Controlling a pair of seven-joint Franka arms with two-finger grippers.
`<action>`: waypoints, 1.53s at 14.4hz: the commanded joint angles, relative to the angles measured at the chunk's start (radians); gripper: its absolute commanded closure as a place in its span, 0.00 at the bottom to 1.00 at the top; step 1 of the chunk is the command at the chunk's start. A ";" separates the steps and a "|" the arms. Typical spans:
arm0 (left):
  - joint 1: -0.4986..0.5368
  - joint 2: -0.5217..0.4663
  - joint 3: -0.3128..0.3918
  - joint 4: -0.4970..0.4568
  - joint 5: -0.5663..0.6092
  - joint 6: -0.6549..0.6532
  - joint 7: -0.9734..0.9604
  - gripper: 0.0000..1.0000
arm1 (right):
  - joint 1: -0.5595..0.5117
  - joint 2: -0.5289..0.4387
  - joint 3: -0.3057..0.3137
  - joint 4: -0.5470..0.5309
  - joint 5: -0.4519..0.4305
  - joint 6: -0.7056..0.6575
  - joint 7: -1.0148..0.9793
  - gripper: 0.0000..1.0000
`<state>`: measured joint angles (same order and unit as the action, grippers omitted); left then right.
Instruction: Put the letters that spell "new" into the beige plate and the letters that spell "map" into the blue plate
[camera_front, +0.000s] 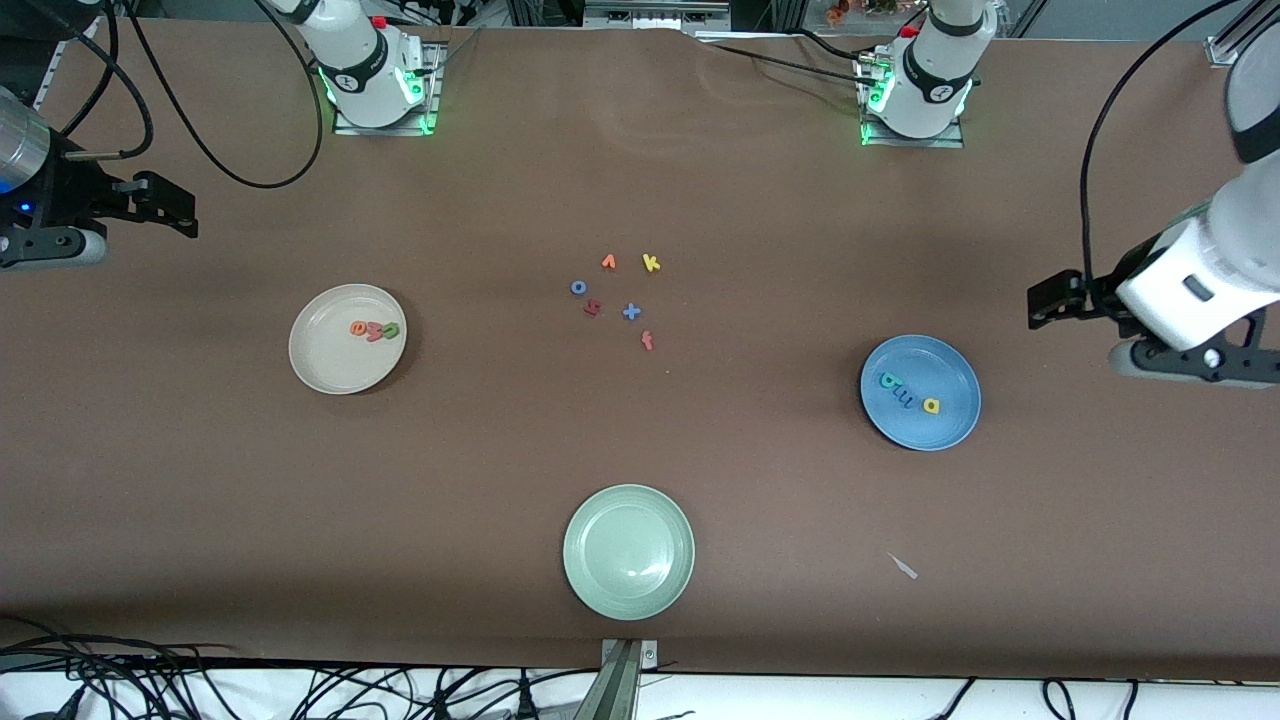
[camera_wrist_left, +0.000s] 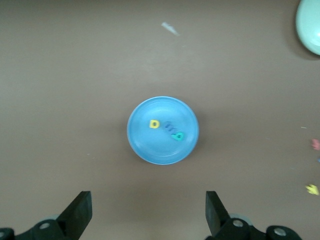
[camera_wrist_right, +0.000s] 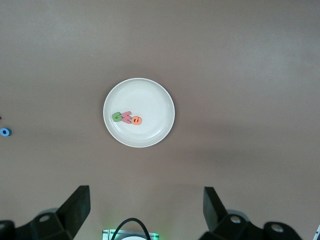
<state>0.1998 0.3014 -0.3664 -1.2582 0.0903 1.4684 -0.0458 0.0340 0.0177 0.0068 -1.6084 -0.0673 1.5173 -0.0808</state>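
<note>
The beige plate (camera_front: 330, 365) (camera_wrist_right: 145, 95) holds the orange "e" (camera_front: 359, 327) (camera_wrist_right: 137, 120), the pinkish-red "w" (camera_front: 375, 331) (camera_wrist_right: 127, 117) and the green "n" (camera_front: 390, 330) (camera_wrist_right: 117, 117), bunched together. In the blue plate (camera_front: 945, 430) (camera_wrist_left: 150, 145) lie the teal "p" (camera_front: 888, 380) (camera_wrist_left: 179, 135), the blue "m" (camera_front: 906, 397) (camera_wrist_left: 169, 128) and the yellow "a" (camera_front: 931, 405) (camera_wrist_left: 154, 124). My left gripper (camera_front: 1052, 300) (camera_wrist_left: 148, 215) hangs open and empty over bare table at the left arm's end. My right gripper (camera_front: 165, 205) (camera_wrist_right: 146, 212) hangs open and empty at the right arm's end.
Several loose letters lie mid-table, among them an orange "v" (camera_front: 608, 262), a yellow "k" (camera_front: 651, 263), a blue "o" (camera_front: 578, 287) and a red "f" (camera_front: 647, 341). A pale green plate (camera_front: 590, 590) sits nearest the front camera. A paper scrap (camera_front: 903, 566) lies beside it.
</note>
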 joint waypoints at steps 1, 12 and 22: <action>-0.172 -0.123 0.222 -0.134 -0.067 0.039 0.121 0.00 | -0.008 -0.010 0.009 -0.004 0.011 -0.009 0.012 0.00; -0.204 -0.344 0.276 -0.497 -0.072 0.254 0.126 0.00 | -0.008 -0.010 0.009 -0.004 0.009 -0.011 0.010 0.00; -0.188 -0.341 0.276 -0.443 -0.070 0.188 0.032 0.00 | -0.009 -0.010 0.007 -0.004 0.007 -0.011 0.010 0.00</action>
<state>0.0036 -0.0349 -0.0919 -1.7229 0.0444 1.7000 0.0099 0.0338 0.0177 0.0070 -1.6084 -0.0673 1.5141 -0.0806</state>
